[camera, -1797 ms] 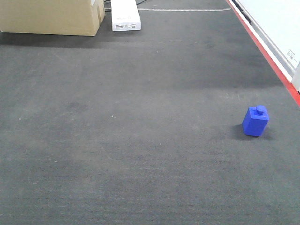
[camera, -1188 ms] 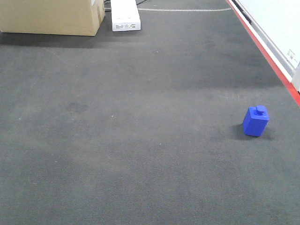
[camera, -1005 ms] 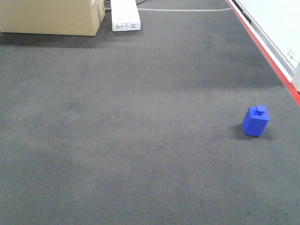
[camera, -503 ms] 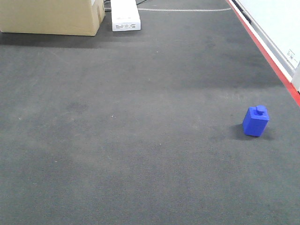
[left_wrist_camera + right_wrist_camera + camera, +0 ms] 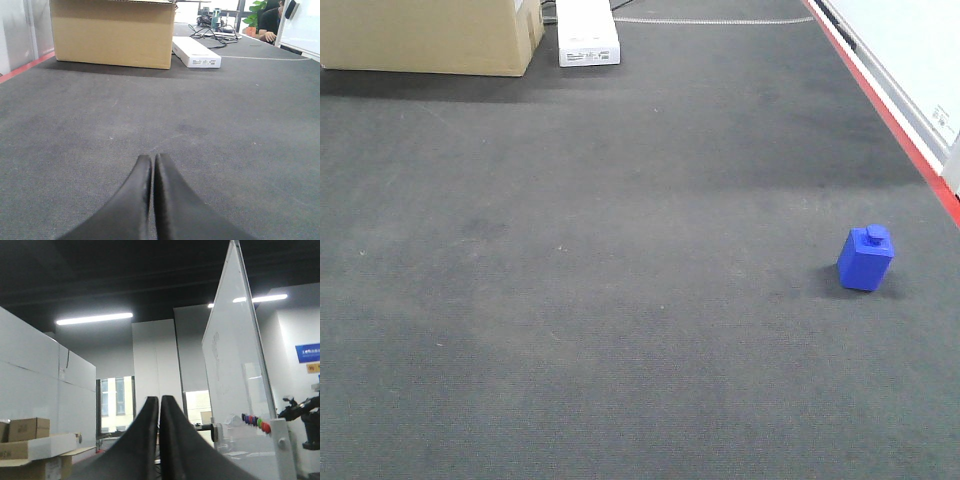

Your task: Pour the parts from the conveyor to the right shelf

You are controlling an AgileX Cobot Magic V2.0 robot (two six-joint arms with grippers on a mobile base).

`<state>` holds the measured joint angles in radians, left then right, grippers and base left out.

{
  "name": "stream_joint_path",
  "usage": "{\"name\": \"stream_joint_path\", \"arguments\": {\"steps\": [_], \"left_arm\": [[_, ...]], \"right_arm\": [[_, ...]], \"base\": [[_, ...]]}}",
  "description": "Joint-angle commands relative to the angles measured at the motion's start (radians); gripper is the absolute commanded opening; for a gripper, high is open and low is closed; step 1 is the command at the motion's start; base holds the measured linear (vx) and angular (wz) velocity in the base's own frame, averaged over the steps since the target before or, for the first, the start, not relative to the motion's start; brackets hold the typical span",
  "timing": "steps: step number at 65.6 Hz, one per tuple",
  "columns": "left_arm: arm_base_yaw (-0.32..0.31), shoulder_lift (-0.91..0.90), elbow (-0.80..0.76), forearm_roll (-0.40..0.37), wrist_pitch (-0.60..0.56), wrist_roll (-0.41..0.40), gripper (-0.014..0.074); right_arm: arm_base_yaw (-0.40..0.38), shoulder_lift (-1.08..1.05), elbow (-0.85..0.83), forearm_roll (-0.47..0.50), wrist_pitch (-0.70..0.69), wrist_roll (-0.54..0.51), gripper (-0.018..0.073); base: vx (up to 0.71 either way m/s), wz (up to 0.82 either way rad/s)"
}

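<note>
Block: You see the small blue block (image 5: 866, 259) only in the front view. It stands up by itself with its little stud on top. Nothing is touching it.

Where the block is: It sits on the conveyor (image 5: 620, 250), far over on the right side. It is near the red stripe (image 5: 890, 120) at the belt's edge but not on it.

Conveyor: It is a wide, dark grey belt that looks like rough cloth.

Left fingers: Your left fingers (image 5: 142, 185) are pressed together with their tips touching, and they hold nothing. They are low over the belt and point along it toward the far end.

Right fingers: Your right fingers (image 5: 150, 430) are pressed together too, and they hold nothing. They point up and away from the belt, toward a whiteboard (image 5: 235, 390) and a ceiling light (image 5: 94, 318).

Block and fingers: The block is not between either pair of fingers, and neither wrist view shows it. In the left wrist view there is only grey belt in front of the tips. You cannot tell from these views how near the block is to either pair.

Far end: A big cardboard box (image 5: 430, 35) sits on the belt at the back left, and a flat white box (image 5: 588, 32) lies just beside it. Both are well apart from the block.
</note>
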<state>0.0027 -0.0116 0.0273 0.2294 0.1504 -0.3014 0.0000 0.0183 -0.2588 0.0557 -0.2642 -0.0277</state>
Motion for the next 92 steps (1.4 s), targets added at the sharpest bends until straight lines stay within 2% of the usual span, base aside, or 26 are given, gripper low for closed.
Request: {"name": "stream_joint_path", "arguments": {"steps": [1, 9, 16, 24, 28, 34, 40, 44, 49, 57, 65, 71, 75, 83, 92], "left_arm": [[-0.008, -0.011, -0.020, 0.000, -0.077, -0.004, -0.0006], [-0.008, -0.011, -0.020, 0.000, -0.077, -0.004, -0.0006], [-0.008, -0.011, -0.020, 0.000, -0.077, -0.004, -0.0006], [-0.008, -0.011, -0.020, 0.000, -0.077, -0.004, -0.0006], [-0.008, -0.011, -0.020, 0.000, -0.077, -0.004, -0.0006], [-0.008, -0.011, -0.020, 0.000, -0.077, -0.004, -0.0006], [-0.008, -0.011, -0.020, 0.000, -0.077, -0.004, -0.0006], [-0.008, -0.011, -0.020, 0.000, -0.077, -0.004, -0.0006], [-0.008, -0.011, -0.020, 0.000, -0.077, -0.004, -0.0006], [-0.008, -0.011, -0.020, 0.000, -0.077, -0.004, -0.0006], [-0.008, -0.011, -0.020, 0.000, -0.077, -0.004, -0.0006], [-0.008, -0.011, -0.020, 0.000, -0.077, -0.004, -0.0006], [-0.008, -0.011, -0.020, 0.000, -0.077, -0.004, -0.0006], [-0.008, -0.011, -0.020, 0.000, -0.077, -0.004, -0.0006], [-0.008, -0.011, -0.020, 0.000, -0.077, -0.004, -0.0006]], "right_arm": [[-0.004, 0.093, -0.173, -0.066, 0.142, -0.064, -0.0005], [-0.004, 0.271, -0.382, -0.069, 0.363, -0.079, -0.0005], [-0.004, 0.427, -0.500, -0.069, 0.473, -0.075, 0.0006], [-0.004, 0.609, -0.617, -0.066, 0.619, -0.070, 0.0076], [-0.004, 0.680, -0.655, -0.056, 0.679, -0.070, 0.0150], [-0.004, 0.759, -0.684, -0.056, 0.736, -0.070, 0.0340], [-0.004, 0.797, -0.684, -0.056, 0.750, -0.070, 0.0538], [-0.004, 0.813, -0.680, -0.056, 0.741, -0.070, 0.0639], [-0.004, 0.830, -0.680, -0.056, 0.723, -0.070, 0.0724], [-0.004, 0.837, -0.680, -0.014, 0.716, -0.053, 0.0724], [-0.004, 0.848, -0.688, -0.007, 0.776, 0.059, 0.0704], [-0.004, 0.901, -0.737, -0.040, 0.885, 0.135, 0.0685], [-0.004, 0.963, -0.788, -0.106, 0.963, 0.164, 0.0672], [-0.004, 1.142, -0.935, -0.188, 1.135, 0.166, 0.0648], [-0.004, 1.371, -1.114, -0.185, 1.287, 0.111, 0.0633]], "base": [[0.00, 0.00], [0.00, 0.00], [0.00, 0.00], [0.00, 0.00], [0.00, 0.00], [0.00, 0.00], [0.00, 0.00], [0.00, 0.00], [0.00, 0.00], [0.00, 0.00], [0.00, 0.00], [0.00, 0.00], [0.00, 0.00], [0.00, 0.00], [0.00, 0.00]]}}
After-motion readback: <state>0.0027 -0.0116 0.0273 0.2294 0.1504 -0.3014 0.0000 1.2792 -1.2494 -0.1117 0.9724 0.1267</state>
